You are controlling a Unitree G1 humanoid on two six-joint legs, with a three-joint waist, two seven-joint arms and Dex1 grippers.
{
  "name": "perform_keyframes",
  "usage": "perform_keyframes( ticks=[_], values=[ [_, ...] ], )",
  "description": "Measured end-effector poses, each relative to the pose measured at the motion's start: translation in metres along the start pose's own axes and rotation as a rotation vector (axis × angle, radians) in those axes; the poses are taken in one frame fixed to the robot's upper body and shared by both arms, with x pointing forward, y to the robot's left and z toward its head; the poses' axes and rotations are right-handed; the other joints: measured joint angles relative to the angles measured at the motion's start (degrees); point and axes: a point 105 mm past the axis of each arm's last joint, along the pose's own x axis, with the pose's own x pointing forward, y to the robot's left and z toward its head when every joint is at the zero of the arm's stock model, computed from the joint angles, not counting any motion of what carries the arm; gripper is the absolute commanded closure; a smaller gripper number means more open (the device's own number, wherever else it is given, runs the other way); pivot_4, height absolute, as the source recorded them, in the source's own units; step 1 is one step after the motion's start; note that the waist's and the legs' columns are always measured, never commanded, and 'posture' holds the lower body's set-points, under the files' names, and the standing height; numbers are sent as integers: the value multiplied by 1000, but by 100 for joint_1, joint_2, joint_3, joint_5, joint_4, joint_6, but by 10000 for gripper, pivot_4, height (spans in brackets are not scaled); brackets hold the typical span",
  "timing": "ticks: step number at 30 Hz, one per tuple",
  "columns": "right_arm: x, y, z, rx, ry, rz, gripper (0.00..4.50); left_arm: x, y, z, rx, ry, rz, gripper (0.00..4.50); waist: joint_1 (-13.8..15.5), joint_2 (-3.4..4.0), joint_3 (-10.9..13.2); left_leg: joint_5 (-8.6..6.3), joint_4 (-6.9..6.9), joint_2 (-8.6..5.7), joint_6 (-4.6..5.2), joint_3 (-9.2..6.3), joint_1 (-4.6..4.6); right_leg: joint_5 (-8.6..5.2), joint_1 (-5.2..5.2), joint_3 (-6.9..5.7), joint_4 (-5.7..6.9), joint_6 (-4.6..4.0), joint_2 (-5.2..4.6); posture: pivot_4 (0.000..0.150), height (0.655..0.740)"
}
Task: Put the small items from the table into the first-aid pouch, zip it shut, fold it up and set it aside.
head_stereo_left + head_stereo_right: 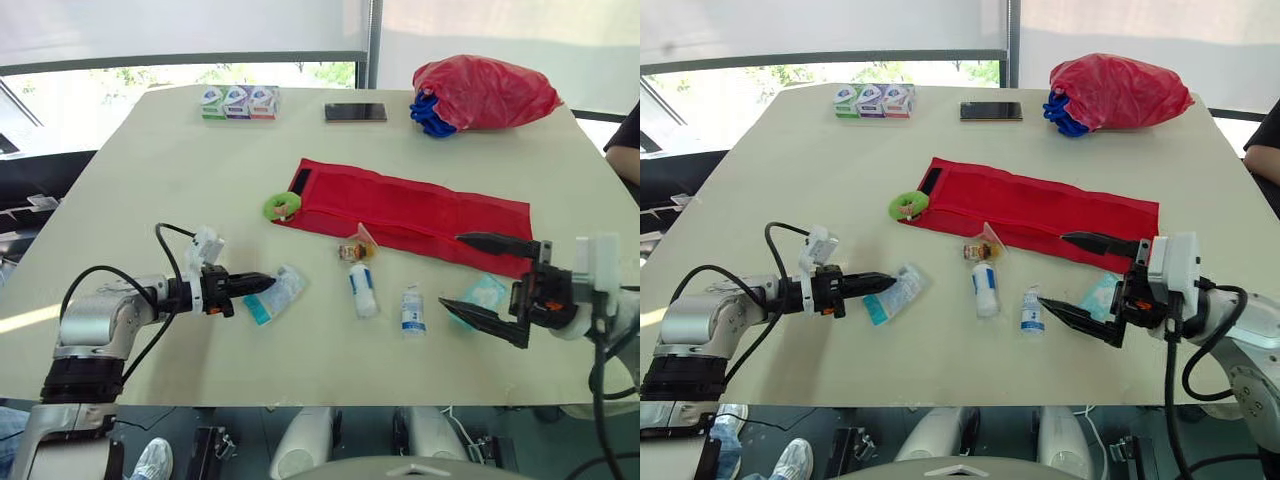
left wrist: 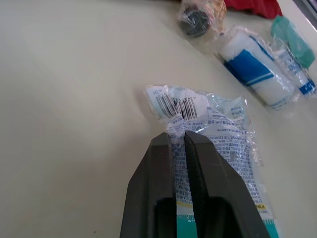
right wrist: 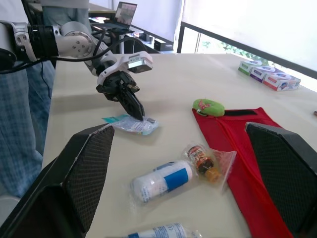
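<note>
Table [image 1: 150, 180]: one pouch [image 1: 420, 205], six items [image 1: 364, 290]; left jaws tight on packet [image 1: 275, 293], right jaws apart.

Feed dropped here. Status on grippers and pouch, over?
Left gripper shut on clear packet. Right gripper open, beside teal packet. Red pouch flat, unfolded. Bandage roll and bottle between grippers.

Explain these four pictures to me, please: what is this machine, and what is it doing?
It is a two-armed humanoid robot. Two pictures come from its head, looking down over a table; the other two from cameras on its wrists. The left end effector is shut on a clear packet. The right end effector is open, near a teal packet. On the table lie an unfolded red pouch, a white roll, a small bottle, a bagged jar and a green roll.
</note>
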Motion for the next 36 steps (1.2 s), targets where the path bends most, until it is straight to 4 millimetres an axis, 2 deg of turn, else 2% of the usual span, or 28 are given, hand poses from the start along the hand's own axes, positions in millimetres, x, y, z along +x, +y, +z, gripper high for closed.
perform_keyframes(
  ticks=[1, 4, 6, 9, 14, 19, 23, 26, 28, 29, 31, 33, 34, 36],
  values=[
    [11, -7, -1, 49, -15, -65, 0, 9, -5, 22, -20, -108, -4, 44274, 21, -5, -1, 2, 6, -1, -2, -7, -4, 1, 1, -7, 3, -1, -1, 1500, 7400],
    [34, -9, -7, 136, -8, -119, 0, 29, -28, 66, 20, -264, -42, 44274, 18, -17, -2, 13, 12, -7, -22, -20, -10, 6, 0, -15, 3, 1, 0, 1500, 7400],
    [46, -13, -9, 191, -3, -167, 0, 38, -42, 86, 42, -339, -50, 44274, -11, -18, -2, 13, 10, -11, -22, -18, -10, 8, -2, -10, 2, 3, 0, 1500, 7400],
    [63, -19, -9, 275, 8, -215, 0, 50, -59, 106, 37, -431, -44, 44274, -52, -19, -2, 15, 6, -9, -25, -13, -9, 8, -9, -5, 5, 3, 4, 1500, 7400],
    [100, -36, -4, 523, -14, -302, 0, 70, -86, 115, 68, -487, -28, 44274, -122, -18, -2, 24, 3, -8, -37, -13, -7, 14, -10, -6, 12, -7, 14, 1500, 7400],
    [117, -42, 2, 678, -31, -332, 0, 81, -98, 117, 100, -511, -31, 44274, -132, -16, -2, 24, 3, -13, -37, -12, -5, 15, -11, -9, 16, -8, 26, 1500, 7400],
    [123, -45, 6, 772, -52, -365, 0, 83, -96, 117, 112, -533, -4, 44274, -146, -15, -1, 24, 1, -13, -36, -8, -8, 15, -16, -11, 16, -8, 36, 1500, 7400],
    [126, -44, 7, 804, -56, -376, 7526, 83, -97, 118, 115, -541, -7, 45000, -154, -15, -1, 24, 1, -13, -36, -3, -6, 15, -16, -14, 18, -8, 40, 1500, 7400],
    [126, -45, 6, 817, -55, -397, 16259, 83, -98, 118, 117, -546, -10, 45000, -155, -15, -1, 25, 1, -13, -35, 0, -4, 15, -16, -13, 19, -7, 42, 1500, 7400],
    [126, -48, 5, 827, -57, -422, 23468, 83, -97, 118, 116, -547, -10, 45000, -156, -14, -1, 25, 1, -13, -35, 0, -4, 15, -17, -13, 20, -7, 44, 1500, 7400],
    [125, -49, 5, 829, -58, -432, 29527, 82, -97, 117, 114, -547, -9, 45000, -158, -14, -1, 24, 1, -12, -35, 1, -4, 15, -17, -13, 20, -7, 45, 1500, 7400],
    [125, -50, 6, 840, -73, -438, 40317, 83, -95, 114, 106, -540, -7, 45000, -165, -14, -1, 24, 1, -11, -35, 2, -4, 15, -17, -12, 20, -7, 47, 1500, 7400],
    [126, -49, 7, 844, -75, -430, 43875, 83, -94, 111, 99, -537, -7, 45000, -167, -14, -1, 24, 0, -9, -35, 2, -4, 15, -17, -11, 20, -7, 48, 1500, 7400],
    [126, -49, 6, 845, -72, -432, 44733, 83, -94, 110, 98, -536, -7, 45000, -167, -13, 0, 25, 0, -9, -35, 2, -5, 16, -17, -11, 20, -7, 48, 1500, 7400]
  ],
)
